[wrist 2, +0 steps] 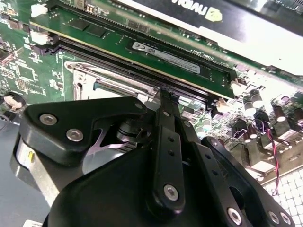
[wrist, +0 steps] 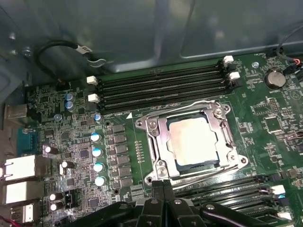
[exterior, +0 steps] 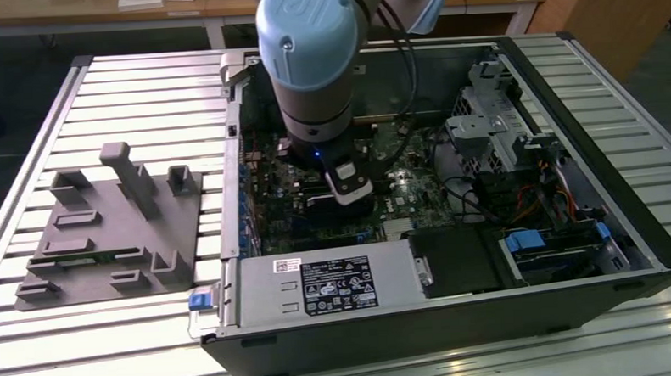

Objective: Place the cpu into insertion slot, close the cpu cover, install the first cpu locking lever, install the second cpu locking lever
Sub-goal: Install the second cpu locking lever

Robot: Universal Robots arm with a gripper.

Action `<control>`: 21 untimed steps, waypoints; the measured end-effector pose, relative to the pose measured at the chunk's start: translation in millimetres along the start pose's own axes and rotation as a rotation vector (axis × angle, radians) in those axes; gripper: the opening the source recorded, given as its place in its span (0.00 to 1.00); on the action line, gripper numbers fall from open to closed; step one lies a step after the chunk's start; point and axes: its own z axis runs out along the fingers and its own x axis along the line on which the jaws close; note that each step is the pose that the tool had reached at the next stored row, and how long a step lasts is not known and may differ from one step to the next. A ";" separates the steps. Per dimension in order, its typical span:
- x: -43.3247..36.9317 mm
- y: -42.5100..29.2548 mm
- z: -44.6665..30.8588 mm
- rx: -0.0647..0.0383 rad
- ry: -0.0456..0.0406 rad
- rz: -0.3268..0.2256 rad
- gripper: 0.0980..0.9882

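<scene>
On the ribbed metal table (exterior: 602, 66) you've got an open black computer case (exterior: 612, 299) lying on its side, a grey fixture block (exterior: 111, 240) with upright pegs resting on the slats toward the exterior view's left, and wooden benches (exterior: 192, 7) at the back of the room. Your arm (exterior: 313, 70), pale blue and grey, reaches straight down into the case, the gripper (exterior: 348, 194) poised low over the green motherboard (wrist: 71, 142). In the first wrist view the cpu (wrist: 193, 140) sits flat in the insertion slot (wrist: 187, 163), its pale matte beige top showing through the window of the cpu cover (wrist: 158, 142), a shiny silvery frame lying down around it. Long black memory slots (wrist: 161, 85) run just beside the socket, with small blue-topped capacitors (wrist: 97, 158) near its other side. Your gripper's black fingers (wrist: 163, 198) are pressed together, nothing between them, their tips just beside the socket's edge
</scene>
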 end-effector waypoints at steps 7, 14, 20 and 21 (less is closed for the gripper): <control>2.5 -0.8 2.4 -0.001 0.0002 0.000 0.01; 3.2 1.1 5.3 -0.006 0.0011 0.000 0.01; 3.7 1.7 8.7 -0.007 0.0014 0.001 0.01; 3.8 2.0 9.2 -0.007 0.0013 0.001 0.01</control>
